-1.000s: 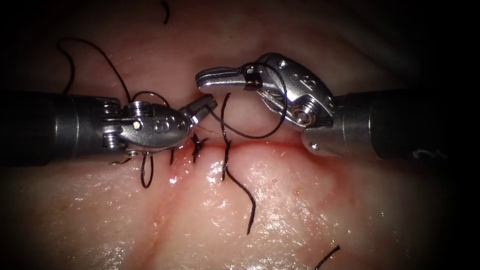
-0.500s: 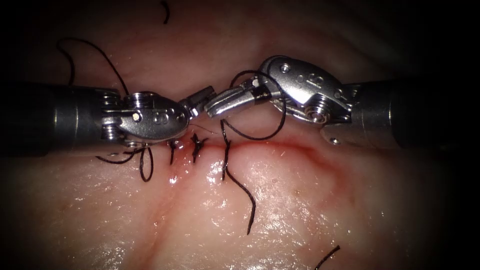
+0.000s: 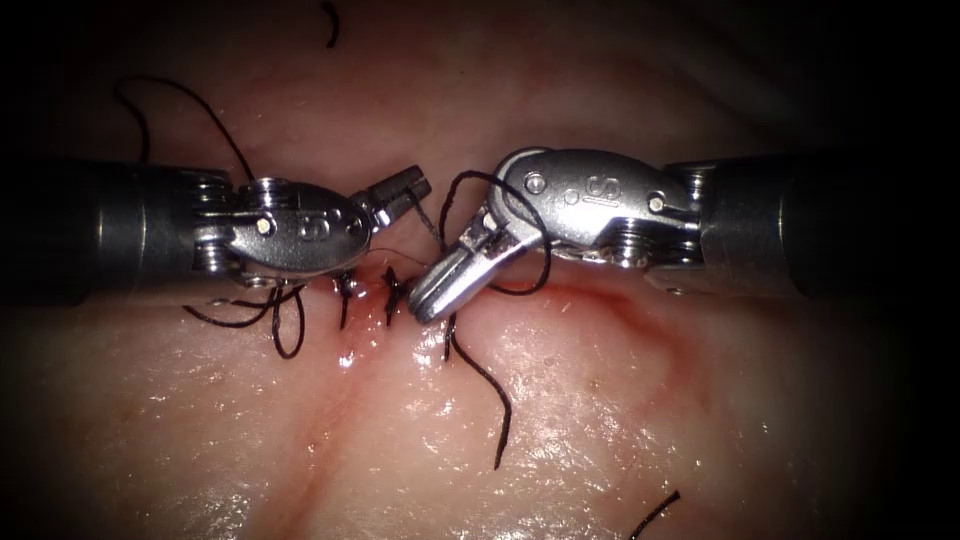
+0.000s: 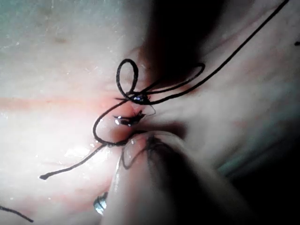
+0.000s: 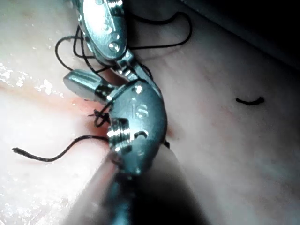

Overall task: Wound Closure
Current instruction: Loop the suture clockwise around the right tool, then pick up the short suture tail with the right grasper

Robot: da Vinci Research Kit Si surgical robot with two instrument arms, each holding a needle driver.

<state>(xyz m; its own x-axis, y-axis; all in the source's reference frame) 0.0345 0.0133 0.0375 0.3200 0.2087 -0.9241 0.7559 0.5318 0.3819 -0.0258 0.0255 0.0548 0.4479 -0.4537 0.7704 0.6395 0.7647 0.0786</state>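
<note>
beside the cut [image 3: 600,290], thread [image 3: 478,375] tail lengthwise-crossing

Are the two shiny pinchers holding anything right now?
The left tool pinches the thread at its jaw tips. The right tool has thread looped around it; whether it grips anything cannot be told.

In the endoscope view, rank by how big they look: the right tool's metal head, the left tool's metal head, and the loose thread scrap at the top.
1. Right tool, head largest, though it may sit nearer the camera.
2. Left tool, head slightly smaller.
3. Thread scrap, by far smallest.
</note>
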